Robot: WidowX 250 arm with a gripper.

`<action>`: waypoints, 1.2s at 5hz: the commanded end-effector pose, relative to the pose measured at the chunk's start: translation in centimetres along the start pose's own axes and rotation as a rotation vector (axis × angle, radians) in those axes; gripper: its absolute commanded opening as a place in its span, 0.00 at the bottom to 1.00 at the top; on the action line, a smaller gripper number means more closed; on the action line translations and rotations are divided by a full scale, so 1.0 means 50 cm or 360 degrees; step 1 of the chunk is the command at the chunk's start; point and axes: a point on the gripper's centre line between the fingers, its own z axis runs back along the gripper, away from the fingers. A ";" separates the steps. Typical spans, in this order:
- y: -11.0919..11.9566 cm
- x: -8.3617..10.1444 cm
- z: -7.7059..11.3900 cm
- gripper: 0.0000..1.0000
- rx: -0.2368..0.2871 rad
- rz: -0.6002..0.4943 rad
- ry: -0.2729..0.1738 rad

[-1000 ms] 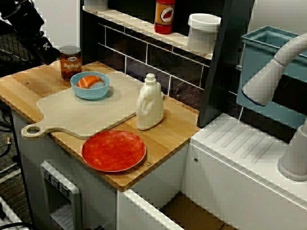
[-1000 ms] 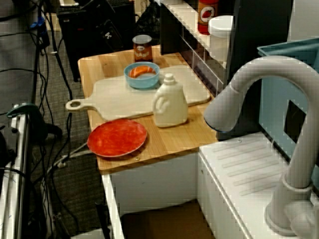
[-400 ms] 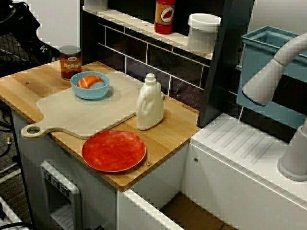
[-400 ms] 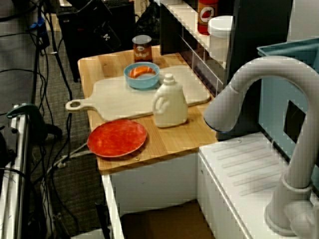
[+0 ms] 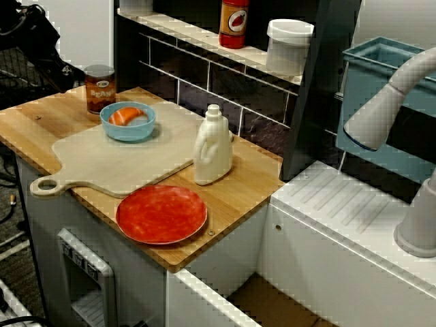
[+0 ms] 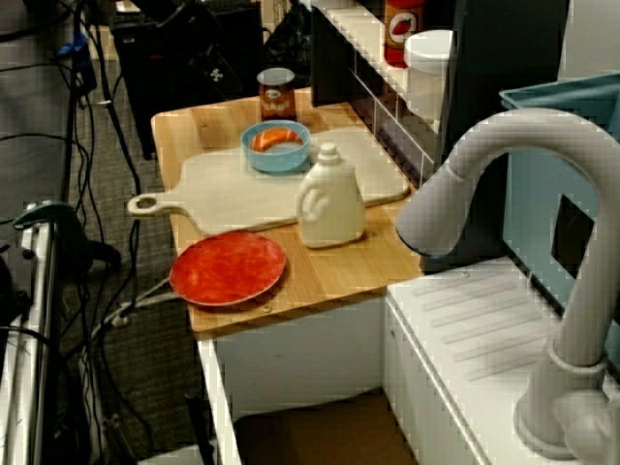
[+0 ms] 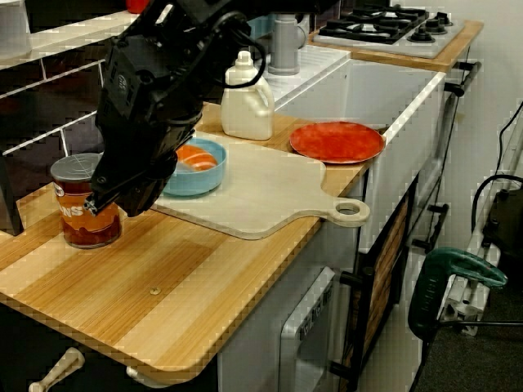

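striped wooden counter nearest, seen from its end. black gripper hangs close by a brown tin labelled "beans", which stands off the board by the dark tiled wall; the fingers are hidden, so cannot tell whether clenched or released. beyond: blue bowl, pale cutting board, white plastic jug, round red plate, gas hob.

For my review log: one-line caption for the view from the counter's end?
End effector low beside the bean can, blue bowl on the cutting board.
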 end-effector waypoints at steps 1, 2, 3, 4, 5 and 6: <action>-0.012 0.020 -0.011 0.00 0.0048 -0.0058 -0.0013; -0.015 0.031 -0.023 0.00 0.0073 -0.0059 -0.0012; -0.019 0.026 -0.023 0.00 0.0071 -0.0051 -0.0010; -0.021 0.028 -0.021 0.00 0.0069 -0.0061 0.0000; -0.021 0.035 -0.019 0.00 0.0059 -0.0060 0.0005; -0.025 0.043 -0.024 0.00 0.0069 -0.0066 0.0004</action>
